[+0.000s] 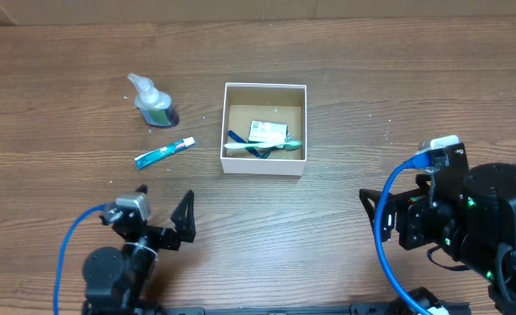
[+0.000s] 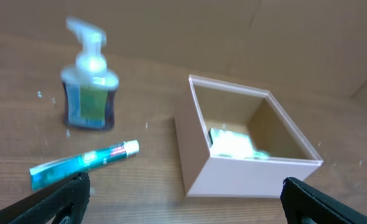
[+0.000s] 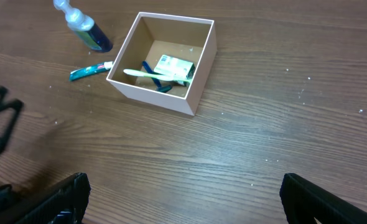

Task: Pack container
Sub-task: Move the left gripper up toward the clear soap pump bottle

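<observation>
Container (image 1: 264, 166) part-packed; tube (image 1: 163, 153), pump bottle (image 1: 153, 103) on desk (image 1: 345, 52) outside. My left tool (image 2: 185, 184), right tool (image 3: 183, 186) spread wide, empty. Next, likely: left tool takes tube.

Setting: a robotics lab test bench, not a domestic room.

Indicators, overhead view:
- Two black robot arms are mounted at the near table edge, the left arm (image 1: 118, 267) at 7 o'clock and the right arm (image 1: 477, 219) at 4 o'clock. Each trails an exposed blue cable (image 1: 66, 249).
- The work surface is a wood-grain table (image 1: 345, 70).
- A plain brown cardboard backdrop (image 2: 233, 31) closes the far side at 12 o'clock.
- Toiletries are laid out as test props: a pump bottle (image 1: 153, 103) at 10 o'clock, a toothpaste tube (image 1: 163, 153) at 9 o'clock, and the container (image 1: 265, 86) near centre, holding a toothbrush (image 1: 262, 147) and a small packet (image 1: 268, 132).
</observation>
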